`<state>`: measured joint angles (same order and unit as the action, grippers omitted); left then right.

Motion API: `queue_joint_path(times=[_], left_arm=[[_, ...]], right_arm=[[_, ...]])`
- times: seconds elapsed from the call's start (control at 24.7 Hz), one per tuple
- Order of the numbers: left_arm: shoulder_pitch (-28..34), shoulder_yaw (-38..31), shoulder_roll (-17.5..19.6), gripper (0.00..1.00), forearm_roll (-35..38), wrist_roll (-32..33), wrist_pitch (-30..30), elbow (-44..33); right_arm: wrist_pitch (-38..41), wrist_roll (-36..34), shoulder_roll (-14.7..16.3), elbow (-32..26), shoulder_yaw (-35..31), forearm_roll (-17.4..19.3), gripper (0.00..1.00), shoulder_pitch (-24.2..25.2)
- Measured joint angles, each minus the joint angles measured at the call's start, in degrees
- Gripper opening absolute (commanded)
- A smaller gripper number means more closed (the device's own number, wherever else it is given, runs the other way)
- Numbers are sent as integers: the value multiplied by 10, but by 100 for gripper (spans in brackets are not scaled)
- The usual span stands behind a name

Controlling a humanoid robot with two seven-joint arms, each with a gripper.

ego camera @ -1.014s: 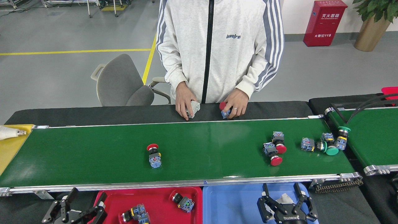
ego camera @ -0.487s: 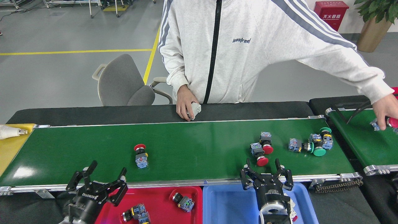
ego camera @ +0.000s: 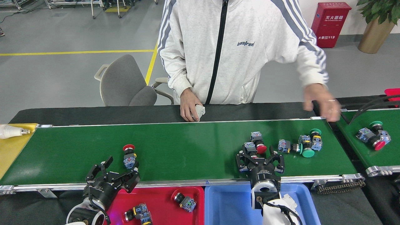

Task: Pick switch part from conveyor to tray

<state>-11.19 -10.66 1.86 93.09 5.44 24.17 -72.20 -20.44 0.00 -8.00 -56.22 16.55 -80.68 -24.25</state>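
Switches lie scattered along the conveyor (ego camera: 187, 147), and the nearest one to each pincer sits just past its fingertips. A red-capped switch (ego camera: 128, 154) stands just beyond the left pincer (ego camera: 120, 170), at about one o'clock from it, not touching; that pincer's fingers are spread apart and hold nothing. The right pincer (ego camera: 260, 156) also has its fingers spread wide over the near part of the belt, and a pair of red-capped switches (ego camera: 254, 143) lies at its twelve o'clock, the nearer one right between the fingertips (whether any finger touches it I cannot tell).

Counting on the conveyor: three red-capped switches, plus a cluster of green-capped switches (ego camera: 301, 146) at two o'clock from the right pincer, which looks like three though they overlap. On the shorter green belt (ego camera: 368, 150) at far right lie two more switches (ego camera: 373, 137), one red-capped and one green-capped. The red tray (ego camera: 156, 195) below the conveyor's near rail holds two switches; the blue tray (ego camera: 228, 203) beside it shows its own blue bottom where the right arm does not cover it.

A black padded surface (ego camera: 93, 114) runs behind the conveyor. A person in a pale striped jacket (ego camera: 218, 47) stands there, one hand (ego camera: 190, 109) resting on a small grey block, the other hand (ego camera: 323, 101) blurred above the conveyor's far right corner. Behind are a grey chair (ego camera: 125, 82), a grey floor with yellow lines, a red cabinet (ego camera: 331, 23) and a potted plant (ego camera: 376, 22). A yellow panel (ego camera: 12, 147) sits at the conveyor's left end.
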Motion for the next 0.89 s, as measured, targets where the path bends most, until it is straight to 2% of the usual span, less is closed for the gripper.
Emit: queue_joint_path(times=[0.08,0.12,0.24,0.28,0.32,0.37,0.41,0.49,0.57,0.61,0.69,0.73,0.77,0.81,0.85,0.89], left_arm=[[-18,1,0,97,0,0,-7,20],[-30,2,0,88,0,0,-16,34],[-62,6,2,38,0,2,-35,73],[-65,6,2,25,0,3,-36,80],[-66,6,2,23,0,3,-37,85],[-65,6,2,21,0,2,-39,89],[-64,6,2,20,0,1,-40,91],[-56,6,2,15,0,-2,-41,92],[-45,5,4,10,-1,-8,-43,84],[-35,5,6,9,-2,-9,-44,73],[-5,5,6,11,-10,-10,-12,31],[19,5,6,15,-20,-10,24,-1],[46,5,9,25,-31,-9,63,-39],[73,5,18,44,-45,-8,111,-77],[105,2,31,74,-58,-7,141,-117],[138,-4,42,95,-72,-6,163,-153]], right_arm=[[0,-1,-9,40,0,0,98,-26],[0,-2,-10,57,1,0,97,-36],[0,-3,-10,89,7,0,95,-47],[0,-4,-10,93,9,0,94,-48],[0,-5,-10,96,10,0,88,-50],[-1,-5,-11,97,12,0,74,-50],[-2,-5,-12,97,15,0,51,-50],[-2,-7,-12,97,28,0,18,-51],[0,-7,-12,96,40,0,4,-51],[1,-7,-12,94,43,0,2,-50],[2,-7,-12,78,48,0,2,-44],[2,-7,-11,55,54,0,2,-32],[3,-7,-11,26,63,0,2,-14],[4,-7,-9,-6,75,0,2,7],[8,-7,-5,-49,95,0,2,35],[18,-7,3,-93,119,0,2,65]])
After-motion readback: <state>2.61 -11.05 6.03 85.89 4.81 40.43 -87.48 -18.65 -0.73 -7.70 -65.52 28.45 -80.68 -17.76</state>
